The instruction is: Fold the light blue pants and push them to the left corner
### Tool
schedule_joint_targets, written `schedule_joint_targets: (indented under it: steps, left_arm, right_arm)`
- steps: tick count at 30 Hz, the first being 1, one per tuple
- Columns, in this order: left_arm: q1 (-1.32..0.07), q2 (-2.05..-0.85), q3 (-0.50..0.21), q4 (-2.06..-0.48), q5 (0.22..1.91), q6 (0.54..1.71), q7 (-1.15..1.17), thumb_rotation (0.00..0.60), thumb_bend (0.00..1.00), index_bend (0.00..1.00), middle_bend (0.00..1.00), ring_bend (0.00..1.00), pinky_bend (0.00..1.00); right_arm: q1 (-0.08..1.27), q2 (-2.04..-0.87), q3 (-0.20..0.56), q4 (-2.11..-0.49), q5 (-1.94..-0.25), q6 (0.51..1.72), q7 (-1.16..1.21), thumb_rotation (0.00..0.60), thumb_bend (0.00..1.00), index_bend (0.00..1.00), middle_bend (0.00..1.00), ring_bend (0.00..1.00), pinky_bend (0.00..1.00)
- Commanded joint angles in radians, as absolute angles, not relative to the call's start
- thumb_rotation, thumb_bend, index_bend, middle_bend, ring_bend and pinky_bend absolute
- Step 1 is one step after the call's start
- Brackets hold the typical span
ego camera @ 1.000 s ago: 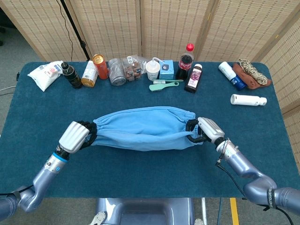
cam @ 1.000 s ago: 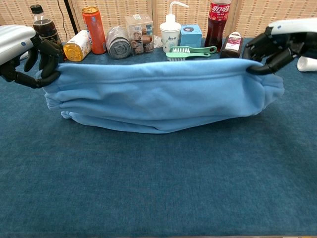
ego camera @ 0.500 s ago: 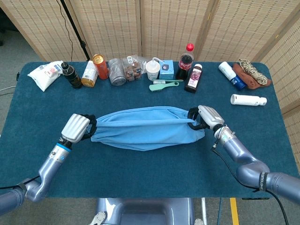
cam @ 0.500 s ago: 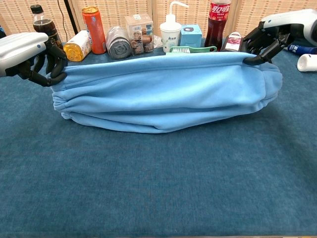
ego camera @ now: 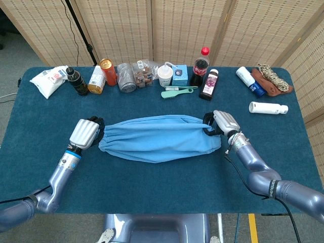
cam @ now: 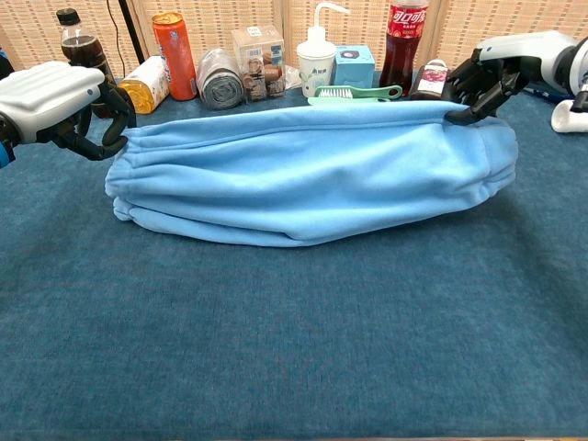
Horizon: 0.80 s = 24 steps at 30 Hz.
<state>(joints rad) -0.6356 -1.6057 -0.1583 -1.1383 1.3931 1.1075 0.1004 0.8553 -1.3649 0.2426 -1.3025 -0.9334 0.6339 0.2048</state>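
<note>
The light blue pants (ego camera: pixel 159 137) (cam: pixel 308 172) lie folded lengthwise into a long band across the middle of the dark blue table (ego camera: pixel 152 187). My left hand (ego camera: pixel 86 133) (cam: pixel 55 96) grips the band's left end at its upper corner. At the right end, my right hand (ego camera: pixel 221 122) (cam: pixel 501 64) pinches the upper corner. The top layer is held a little off the cloth beneath, and the lower edge rests on the table.
Along the far edge stand a white bag (ego camera: pixel 48 80), bottles and cans (ego camera: pixel 101 76), a cola bottle (ego camera: pixel 201 66), a green brush (ego camera: pixel 178 91) and a small blue box (ego camera: pixel 180 74). At the far right lie a white tube (ego camera: pixel 268 107) and brown cloth (ego camera: pixel 271 80).
Both hands have carried the pants' upper edge away from me, toward the far side, and lowered it. The band now lies flatter but in the same place on the table.
</note>
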Motion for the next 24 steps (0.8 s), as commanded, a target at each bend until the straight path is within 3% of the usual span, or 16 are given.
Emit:
schedule_joint_targets:
  steps: [1, 2, 3, 5, 8, 13, 18, 24]
  left_arm:
    - [-0.634, -1.615, -0.162, -1.139, 1.361, 1.095, 0.157, 0.600, 0.51, 0.43, 0.20, 0.13, 0.38]
    - [-0.633, -1.617, -0.165, -1.142, 1.350, 1.092, 0.173, 0.600, 0.51, 0.37, 0.13, 0.08, 0.34]
    - [-0.633, -1.618, -0.167, -1.147, 1.340, 1.087, 0.186, 0.600, 0.51, 0.32, 0.09, 0.05, 0.31]
    - [-0.634, -1.613, -0.169, -1.164, 1.322, 1.072, 0.202, 0.600, 0.48, 0.17, 0.01, 0.00, 0.24]
    - [-0.634, -1.583, -0.162, -1.205, 1.311, 1.047, 0.214, 0.600, 0.37, 0.01, 0.00, 0.00, 0.15]
    - [-0.627, -1.484, -0.155, -1.329, 1.290, 1.006, 0.208, 0.600, 0.19, 0.00, 0.00, 0.00, 0.03]
    - [-0.602, -1.393, -0.137, -1.415, 1.334, 1.043, 0.181, 0.600, 0.17, 0.00, 0.00, 0.00, 0.01]
    - [-0.557, -1.303, -0.113, -1.475, 1.394, 1.116, 0.123, 0.600, 0.10, 0.00, 0.00, 0.00, 0.00]
  right_arm:
    - [0.850, -1.370, 0.246, -1.295, -0.956, 0.637, 0.207, 0.600, 0.21, 0.26, 0.21, 0.16, 0.43]
    - [0.849, -1.369, 0.245, -1.293, -0.960, 0.636, 0.205, 0.600, 0.06, 0.13, 0.09, 0.07, 0.33]
    - [0.848, -1.369, 0.246, -1.292, -0.961, 0.638, 0.202, 0.600, 0.00, 0.04, 0.02, 0.01, 0.24]
    - [0.842, -1.369, 0.252, -1.294, -0.970, 0.668, 0.191, 0.600, 0.00, 0.00, 0.00, 0.00, 0.14]
    - [0.829, -1.352, 0.251, -1.325, -0.984, 0.718, 0.155, 0.600, 0.00, 0.00, 0.00, 0.00, 0.12]
    - [0.789, -1.266, 0.269, -1.452, -0.999, 0.781, 0.146, 0.600, 0.00, 0.00, 0.00, 0.00, 0.07]
    - [0.724, -1.180, 0.259, -1.549, -1.097, 0.843, 0.194, 0.600, 0.00, 0.00, 0.00, 0.00, 0.07]
    - [0.657, -1.125, 0.192, -1.572, -1.261, 0.888, 0.249, 0.600, 0.00, 0.00, 0.00, 0.00, 0.07]
